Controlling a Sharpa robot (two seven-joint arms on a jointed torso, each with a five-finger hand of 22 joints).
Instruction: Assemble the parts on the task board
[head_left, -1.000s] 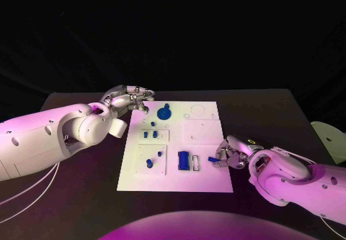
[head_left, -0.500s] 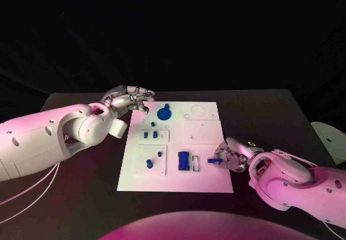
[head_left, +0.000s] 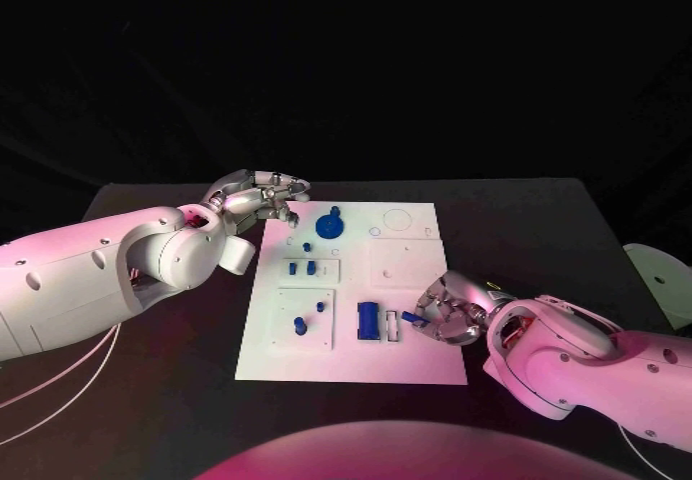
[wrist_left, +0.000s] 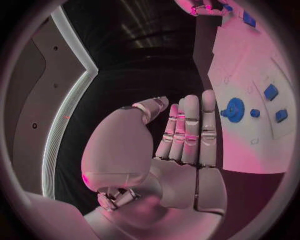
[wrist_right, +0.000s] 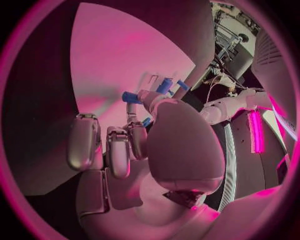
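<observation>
Right hand (head_left: 450, 315), lower right of the frame, pinches a small blue part (head_left: 410, 317) over the task board (head_left: 404, 270) beside its empty slot (head_left: 391, 327).

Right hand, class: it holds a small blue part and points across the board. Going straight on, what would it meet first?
Probably the empty rectangular slot, then the blue block beside it; the right hand carries its small blue part that way, though its height above the task board is unclear.

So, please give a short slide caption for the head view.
Right hand holds a small blue part over the white task board beside an empty slot; left hand rests at the board's far corner.
</observation>
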